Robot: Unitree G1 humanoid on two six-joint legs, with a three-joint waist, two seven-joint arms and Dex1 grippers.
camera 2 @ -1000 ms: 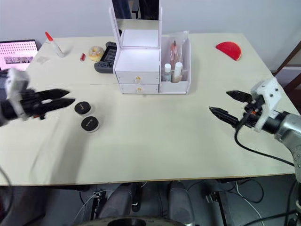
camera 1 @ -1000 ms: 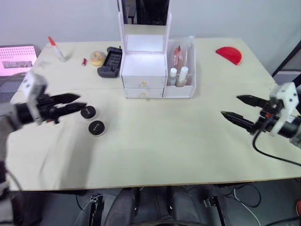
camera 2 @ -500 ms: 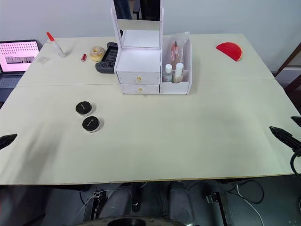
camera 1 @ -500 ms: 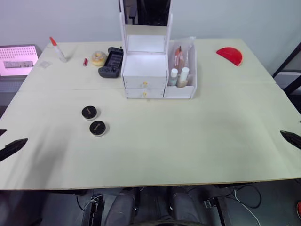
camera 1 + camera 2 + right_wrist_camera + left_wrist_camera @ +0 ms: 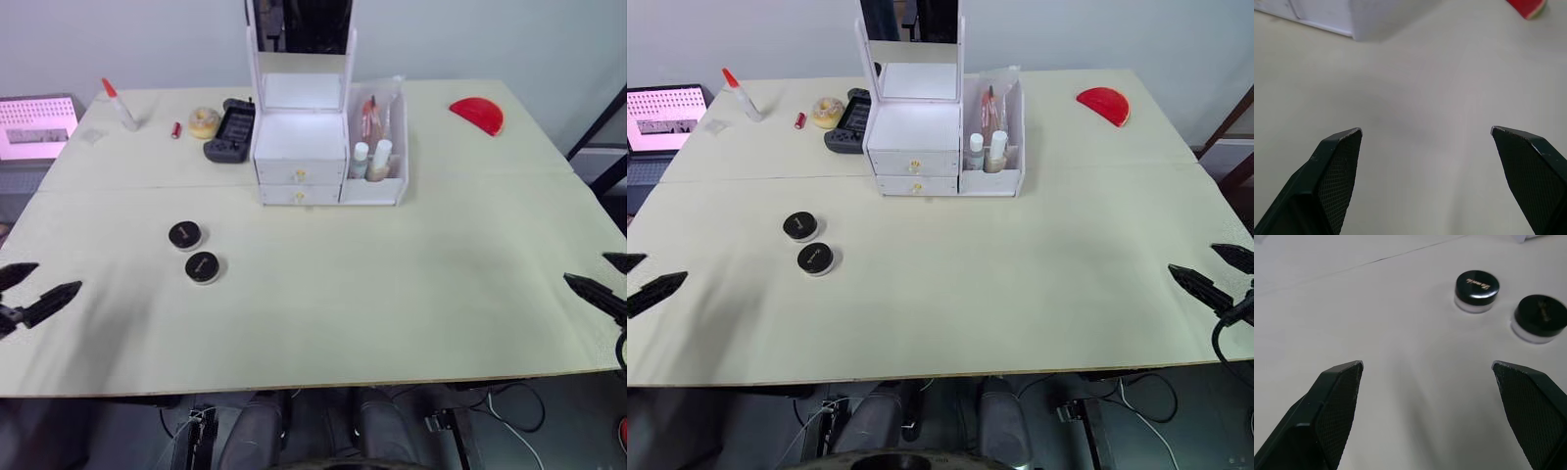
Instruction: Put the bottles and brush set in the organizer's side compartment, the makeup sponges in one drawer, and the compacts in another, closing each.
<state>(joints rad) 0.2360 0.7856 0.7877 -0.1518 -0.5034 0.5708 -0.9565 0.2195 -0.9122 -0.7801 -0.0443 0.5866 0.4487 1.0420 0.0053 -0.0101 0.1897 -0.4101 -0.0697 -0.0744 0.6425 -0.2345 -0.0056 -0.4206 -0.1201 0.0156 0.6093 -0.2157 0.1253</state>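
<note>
From the head camera, two compacts [image 5: 194, 252] sat on the table [image 5: 392, 294], in front and left of the organizer [image 5: 300, 162]. In the left wrist view, the left gripper [image 5: 1427, 377] was wide open near them; it should go past them to the organizer's drawer front. In the right wrist view, the right gripper [image 5: 1425, 142] was wide open, holding nothing.

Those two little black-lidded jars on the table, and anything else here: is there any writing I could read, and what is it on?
Nearer compact: gold script on the black lid, too small to read.
Farther compact: gold script on the lid, too blurred to make out.
Laptop screen: pink with rows of marks, not readable.
Organizer, bottles: no readable text.
</note>
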